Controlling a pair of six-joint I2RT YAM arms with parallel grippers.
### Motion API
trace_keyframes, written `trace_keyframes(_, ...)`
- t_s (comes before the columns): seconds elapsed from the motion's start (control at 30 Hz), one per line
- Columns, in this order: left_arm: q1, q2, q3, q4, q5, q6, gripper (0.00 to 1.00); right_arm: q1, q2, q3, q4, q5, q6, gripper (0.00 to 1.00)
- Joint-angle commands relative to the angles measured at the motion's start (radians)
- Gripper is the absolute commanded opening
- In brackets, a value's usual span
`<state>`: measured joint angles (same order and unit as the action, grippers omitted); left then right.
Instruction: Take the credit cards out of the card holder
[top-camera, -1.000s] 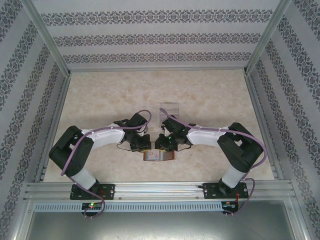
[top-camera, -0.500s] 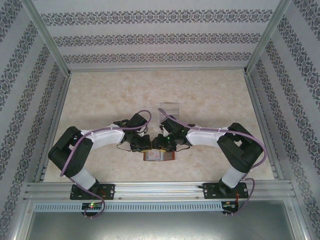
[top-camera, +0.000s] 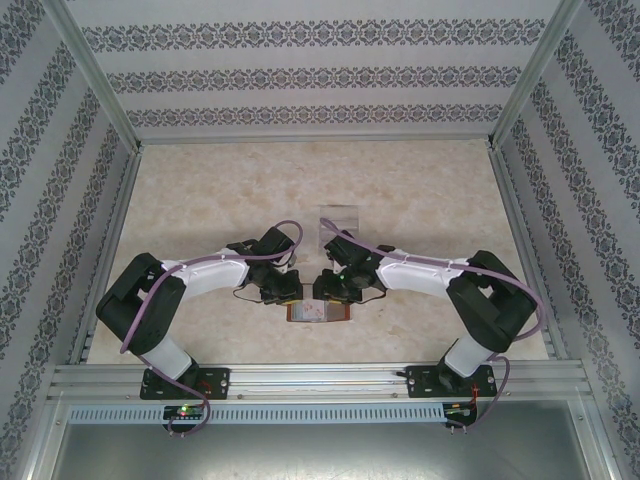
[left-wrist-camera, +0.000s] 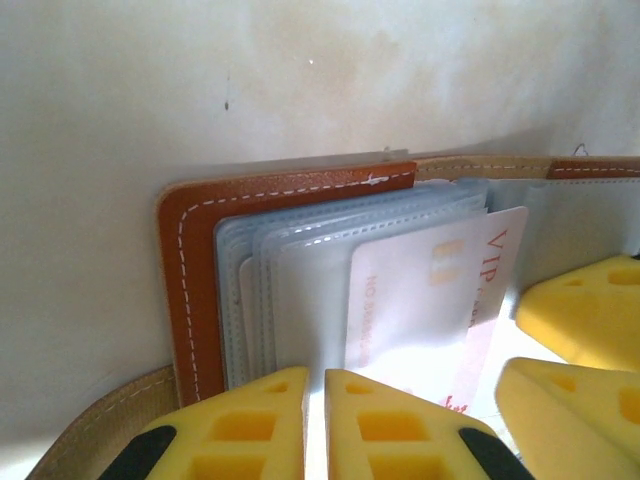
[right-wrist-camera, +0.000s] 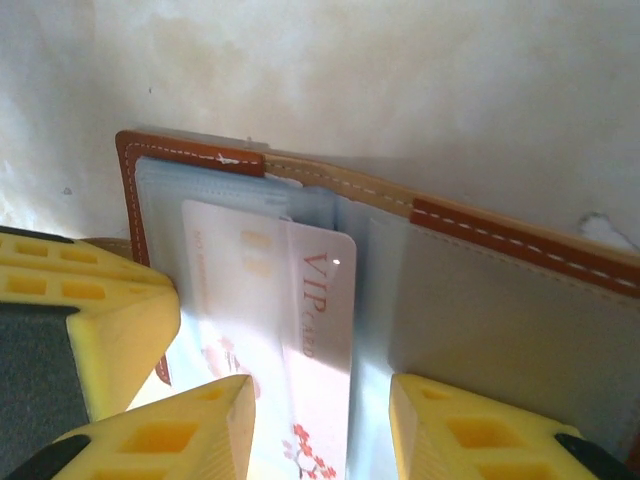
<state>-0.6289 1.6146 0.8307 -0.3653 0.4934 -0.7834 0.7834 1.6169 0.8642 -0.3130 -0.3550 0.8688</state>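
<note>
Right wrist view: your open right gripper (right-wrist-camera: 320, 430) straddles the pale pink plastic card (right-wrist-camera: 270, 300) poking from the reddish-brown leather card holder (right-wrist-camera: 500, 300) beneath; the closed left gripper (left-wrist-camera: 315, 400) pins it. Closing may pinch the clear sleeve (right-wrist-camera: 375, 300).

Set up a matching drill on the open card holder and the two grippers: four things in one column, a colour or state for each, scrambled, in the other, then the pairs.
Column one:
1. card holder's leather cover
2. VIP card
3. left gripper
4. right gripper

Column two:
A. jaws almost together
B. reddish-brown with white stitching
C. jaws apart, the card's edge between them
D. pale with red lettering, partly out of a translucent sleeve

Pairs: 1-B, 2-D, 3-A, 4-C
</note>
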Motion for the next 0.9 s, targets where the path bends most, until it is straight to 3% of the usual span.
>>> trace_keyframes(0.0,-0.014,-0.027,0.007,-0.029,-0.013,0.000,0.12,-0.003,-0.066,-0.011,-0.010,0.021,0.005,0.40)
trace_keyframes(0.33,-0.043,-0.042,0.085,-0.089,-0.020,0.004,0.09,-0.033,-0.053,-0.059,0.088,-0.069,0.021,0.34)
trace_keyframes(0.87,-0.055,0.061,0.044,-0.077,-0.052,0.014,0.07,-0.050,0.027,-0.107,0.187,-0.112,0.029,0.26)
